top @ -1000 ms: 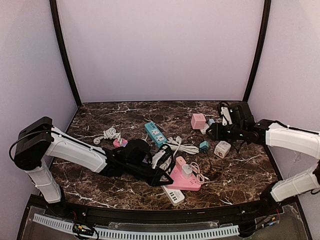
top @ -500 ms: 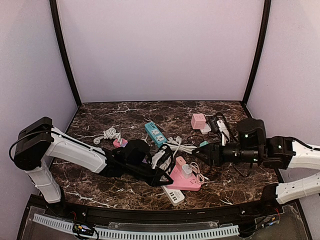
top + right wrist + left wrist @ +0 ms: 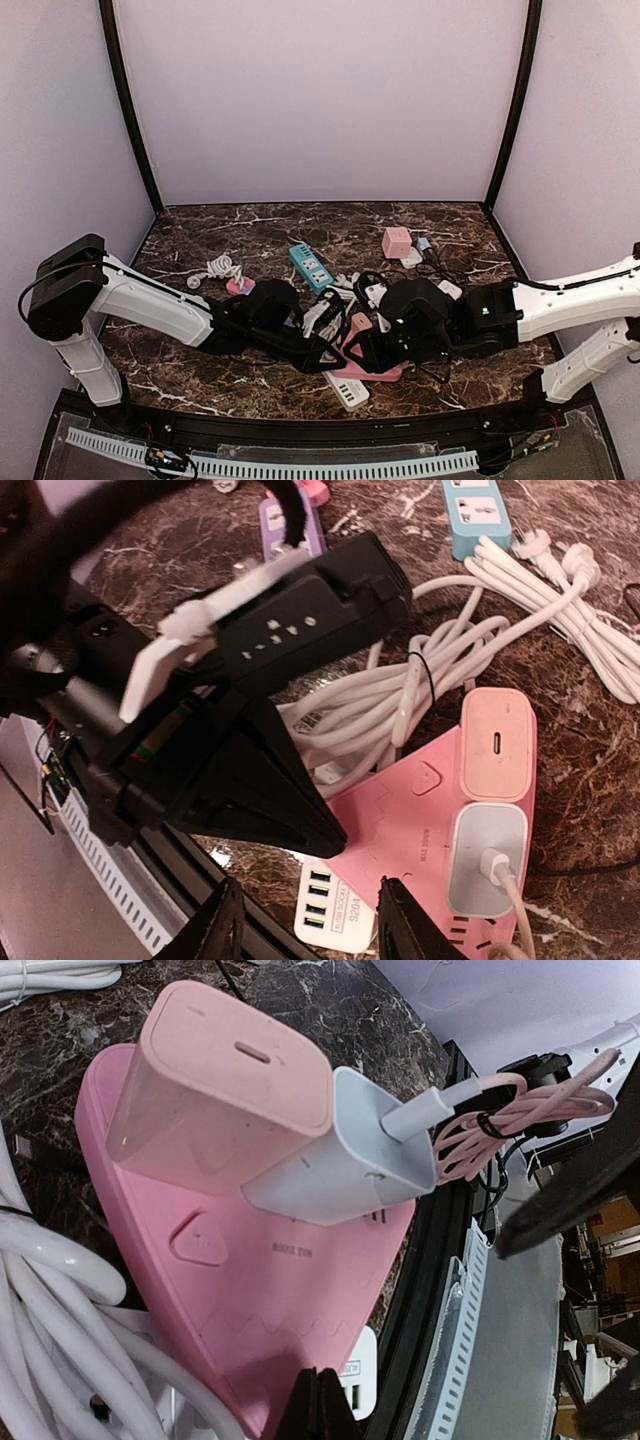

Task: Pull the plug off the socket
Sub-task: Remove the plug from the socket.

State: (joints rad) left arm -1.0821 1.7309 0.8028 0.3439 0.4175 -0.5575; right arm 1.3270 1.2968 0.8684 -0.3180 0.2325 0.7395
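At the left gripper (image 3: 318, 1410): the fingers are clenched together with nothing between them; their common tip lies against the near edge of the pink socket.
Pink socket (image 3: 250, 1310): it lies flat. It begins directly at the left fingertips and spreads away from them. Seen from the right fingers, it is just ahead and a little to one side.
Pink plug (image 3: 225, 1090): it sits in the socket, well beyond the left fingertips, at the far end. No finger touches it.
White plug (image 3: 340, 1155): it also sits in the socket, just beside the pink plug. A pink cable (image 3: 520, 1105) comes out of its top. Of the two plugs it is the nearer one to the right fingers.
Right gripper (image 3: 308, 895): the fingers are released and stand apart, grasping nothing. A white power strip (image 3: 335, 908) shows in the gap between them.
White cable bundle (image 3: 390, 700): it lies ahead of the right fingers, beyond the socket.
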